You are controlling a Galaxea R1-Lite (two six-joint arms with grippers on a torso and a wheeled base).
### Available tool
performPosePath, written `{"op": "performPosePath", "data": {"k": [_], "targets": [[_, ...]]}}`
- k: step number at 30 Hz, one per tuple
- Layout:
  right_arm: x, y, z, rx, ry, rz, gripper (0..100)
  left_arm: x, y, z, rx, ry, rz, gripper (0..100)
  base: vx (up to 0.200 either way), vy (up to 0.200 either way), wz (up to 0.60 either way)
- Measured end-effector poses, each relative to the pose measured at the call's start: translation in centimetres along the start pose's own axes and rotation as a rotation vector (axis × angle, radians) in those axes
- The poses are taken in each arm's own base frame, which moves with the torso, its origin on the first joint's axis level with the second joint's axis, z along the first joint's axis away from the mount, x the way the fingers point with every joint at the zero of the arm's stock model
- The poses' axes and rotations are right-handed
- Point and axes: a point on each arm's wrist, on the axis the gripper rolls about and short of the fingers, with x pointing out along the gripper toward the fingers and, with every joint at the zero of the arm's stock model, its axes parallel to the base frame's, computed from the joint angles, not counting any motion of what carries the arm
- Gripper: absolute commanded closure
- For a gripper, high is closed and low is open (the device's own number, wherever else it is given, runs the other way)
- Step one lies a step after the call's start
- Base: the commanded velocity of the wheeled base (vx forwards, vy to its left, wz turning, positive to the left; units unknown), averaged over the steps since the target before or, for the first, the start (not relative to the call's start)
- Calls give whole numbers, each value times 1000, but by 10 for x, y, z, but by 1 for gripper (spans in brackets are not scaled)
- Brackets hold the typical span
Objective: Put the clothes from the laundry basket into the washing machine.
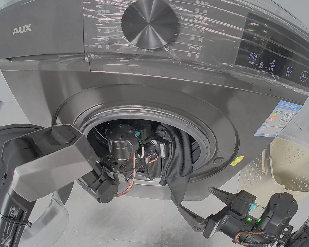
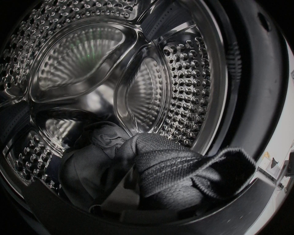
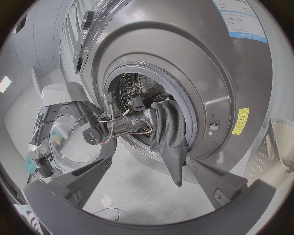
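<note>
Hanging over the door rim [image 1: 209,138], the dark garment [image 1: 178,159] lay partly inside the washing machine [image 1: 158,92], its tail outside. The left arm [image 1: 121,147] lay within the drum [image 2: 92,61]; the left gripper held the garment. The right gripper [image 1: 194,198] stood wide open, empty, just below the tail. The laundry basket [image 1: 295,163] showed no clothes in its visible part. Judgement: nearly done; tail needed pushing in.

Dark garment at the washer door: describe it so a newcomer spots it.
Find the grey front-loading washing machine, then its round door opening. A black fabric garment drapes over the lower right rim, tail hanging outside. It is limp cloth among hard metal.
</note>
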Motion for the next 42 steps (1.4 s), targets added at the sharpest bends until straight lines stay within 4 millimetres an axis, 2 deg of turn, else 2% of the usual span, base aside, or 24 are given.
{"op": "performPosePath", "data": {"k": [14, 26, 27, 34, 42], "targets": [[1, 0, -2, 1, 9, -1, 0, 55, 28, 13, 4, -92, 121, 100, 0, 0, 0], [2, -1, -4, 1, 19, -2, 0, 85, 45, 39, -36, -176, 248, 100, 0, 0, 0], [2, -1, -4, 0, 20, -2, 0, 86, 47, 40, -38, -182, 255, 0, 0, 0, 0], [3, -1, -5, 0, 21, -3, 0, 85, 52, 29, -92, -139, 269, 0, 0, 0, 0], [2, -1, -5, 0, 21, -3, 0, 67, 51, 1, -179, 69, 297, 0, 0, 0, 0]]}}
